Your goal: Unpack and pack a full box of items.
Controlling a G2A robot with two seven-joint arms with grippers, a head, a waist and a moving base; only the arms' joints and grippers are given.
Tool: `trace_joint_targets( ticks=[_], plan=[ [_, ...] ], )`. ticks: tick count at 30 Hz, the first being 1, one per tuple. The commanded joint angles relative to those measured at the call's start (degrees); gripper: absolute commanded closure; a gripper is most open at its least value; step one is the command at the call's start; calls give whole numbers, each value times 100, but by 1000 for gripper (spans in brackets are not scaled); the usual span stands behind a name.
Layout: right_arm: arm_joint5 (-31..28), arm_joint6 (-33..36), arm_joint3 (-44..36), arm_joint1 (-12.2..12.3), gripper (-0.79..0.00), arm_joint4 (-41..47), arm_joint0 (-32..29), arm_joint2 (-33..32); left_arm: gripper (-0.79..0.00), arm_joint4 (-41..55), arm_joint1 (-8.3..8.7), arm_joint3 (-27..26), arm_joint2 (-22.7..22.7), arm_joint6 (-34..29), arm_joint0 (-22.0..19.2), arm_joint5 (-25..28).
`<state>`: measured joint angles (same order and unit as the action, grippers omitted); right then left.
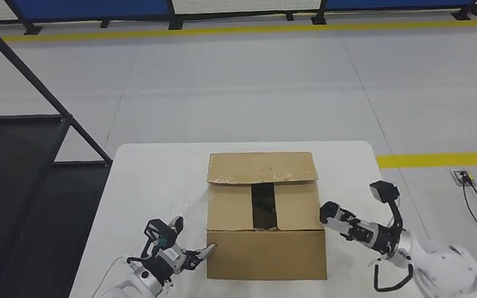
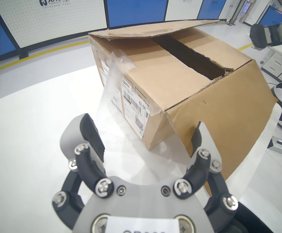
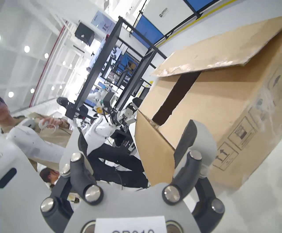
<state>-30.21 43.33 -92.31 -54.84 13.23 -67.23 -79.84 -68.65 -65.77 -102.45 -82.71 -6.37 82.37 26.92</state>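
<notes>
Left hand (image 2: 144, 128) near box (image 2: 154, 83), contents unseen within dark flap gap (image 2: 189, 55).

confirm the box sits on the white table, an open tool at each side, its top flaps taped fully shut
Not shut: the top view shows a dark gap between the box flaps, the far one lifted. It sits on the white table, left tool and right tool open beside it.

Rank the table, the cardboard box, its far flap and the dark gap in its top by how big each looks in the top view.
1. table
2. cardboard box
3. far flap
4. dark gap, clearly the smallest
</notes>
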Motion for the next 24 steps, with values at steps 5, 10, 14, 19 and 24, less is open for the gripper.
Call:
trace_joint_targets(
  ticks=[5,10,14,19,24],
  plan=[
    [1157,-196,564,-118,-785,498,732,429,-785,0,0,0,0,0,0,0],
    [1147,-303,925,-210,-785,661,1095,673,-785,0,0,0,0,0,0,0],
    [1209,-531,998,-287,-785,596,1342,881,-785,0,0,0,0,0,0,0],
    [1227,-803,1064,-375,-785,588,1669,1033,-785,0,0,0,0,0,0,0],
    [1341,-1370,1029,-455,-785,183,1962,1163,-785,0,0,0,0,0,0,0]
  ],
)
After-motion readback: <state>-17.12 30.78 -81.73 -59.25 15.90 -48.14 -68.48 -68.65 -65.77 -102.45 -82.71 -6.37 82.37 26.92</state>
